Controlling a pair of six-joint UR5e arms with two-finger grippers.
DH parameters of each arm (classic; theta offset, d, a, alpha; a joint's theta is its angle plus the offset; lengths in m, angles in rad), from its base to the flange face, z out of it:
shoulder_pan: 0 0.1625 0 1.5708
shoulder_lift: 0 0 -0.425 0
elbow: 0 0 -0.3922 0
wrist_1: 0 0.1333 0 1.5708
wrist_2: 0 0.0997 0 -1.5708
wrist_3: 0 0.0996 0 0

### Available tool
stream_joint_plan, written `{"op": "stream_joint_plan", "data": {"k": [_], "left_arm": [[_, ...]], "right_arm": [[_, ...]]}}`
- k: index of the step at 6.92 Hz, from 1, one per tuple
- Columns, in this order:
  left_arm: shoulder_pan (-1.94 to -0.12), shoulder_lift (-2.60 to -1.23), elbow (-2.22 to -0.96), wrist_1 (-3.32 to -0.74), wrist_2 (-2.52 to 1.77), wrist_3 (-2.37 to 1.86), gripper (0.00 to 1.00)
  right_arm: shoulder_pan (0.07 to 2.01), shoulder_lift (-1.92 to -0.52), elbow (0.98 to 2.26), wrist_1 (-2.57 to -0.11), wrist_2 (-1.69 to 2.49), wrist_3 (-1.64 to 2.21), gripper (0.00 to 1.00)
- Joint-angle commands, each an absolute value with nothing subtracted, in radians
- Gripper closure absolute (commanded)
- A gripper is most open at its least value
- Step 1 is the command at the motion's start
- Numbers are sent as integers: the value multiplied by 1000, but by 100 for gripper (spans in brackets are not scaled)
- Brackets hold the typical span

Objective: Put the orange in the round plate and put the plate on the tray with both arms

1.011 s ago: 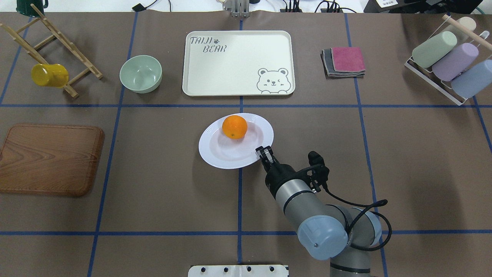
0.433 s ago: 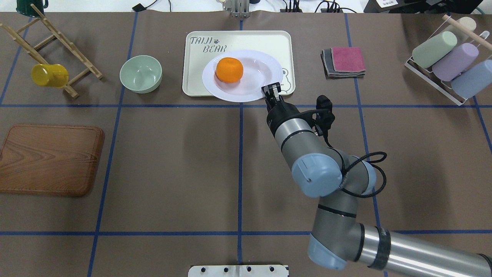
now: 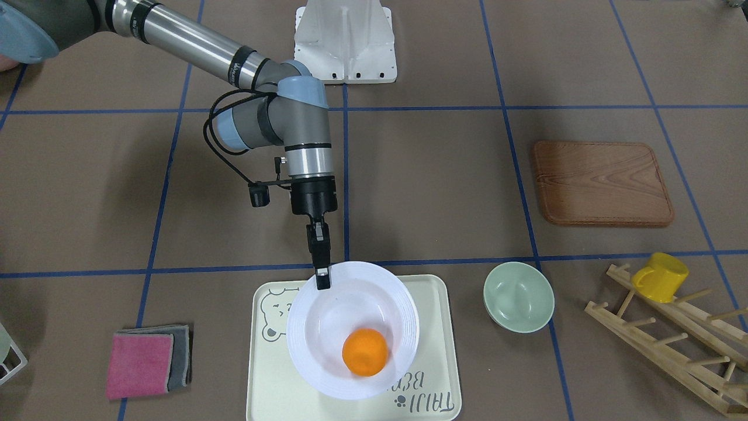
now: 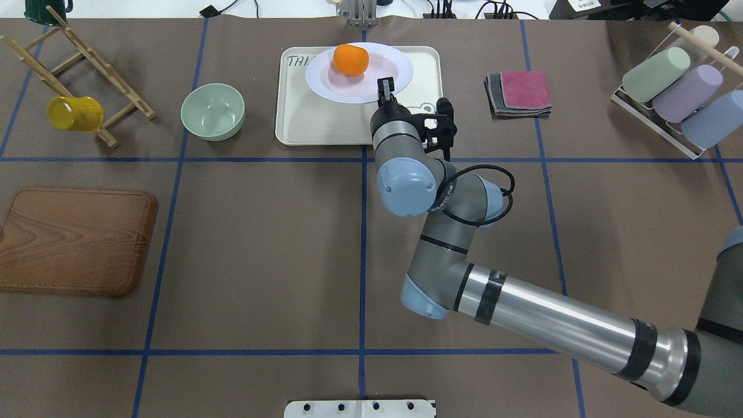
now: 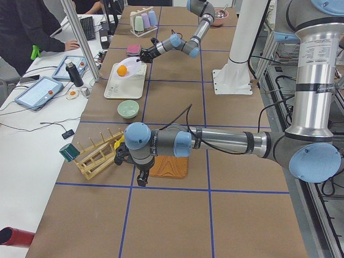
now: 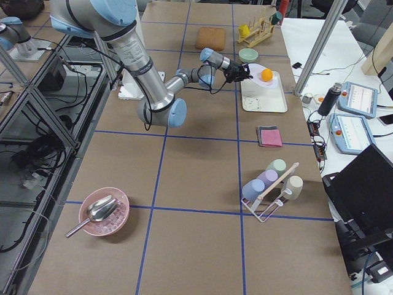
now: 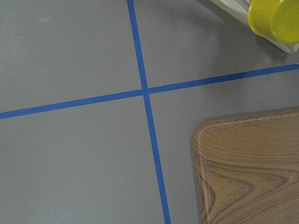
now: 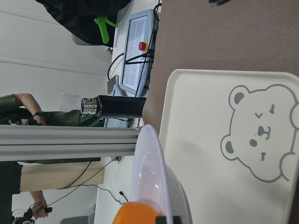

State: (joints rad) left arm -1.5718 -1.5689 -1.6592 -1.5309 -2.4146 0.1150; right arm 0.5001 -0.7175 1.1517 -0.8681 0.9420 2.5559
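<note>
White round plate point(image 4: 348, 88) with orange point(image 4: 350, 60), rim pinched by right gripper point(image 4: 385, 86).

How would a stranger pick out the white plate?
At the far middle of the table lies a cream rectangular tray with a bear drawing. Above it the right gripper holds the glossy white round plate by its rim. Unlike the pale green bowl nearby, it carries a small orange.

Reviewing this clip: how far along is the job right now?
Done: the small round orange sits in the glossy white round plate. In hand: the right gripper pinches the plate's rim over the cream rectangular bear tray, apparently not yet set down. Left: lower it and release. The left gripper hangs by the brown wooden board, far from the plate.
</note>
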Motion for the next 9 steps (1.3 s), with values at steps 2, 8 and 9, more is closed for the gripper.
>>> {"op": "stream_joint_plan", "data": {"k": [2,8,9], "left_arm": [[-1572,-1569,-1674,-1531,-2410,78,2],[-1577,-1542,-1675,-1537,-2407,20,2],[-1592,-1540,-1675,-1537,-2398,21,2]], "right_arm": [[479,-641,985,-867,980,2494,0],[974,-1062,1768,-1537,1953,1138,0],[1103,-1157,1770,-1537,2077,863,0]]}}
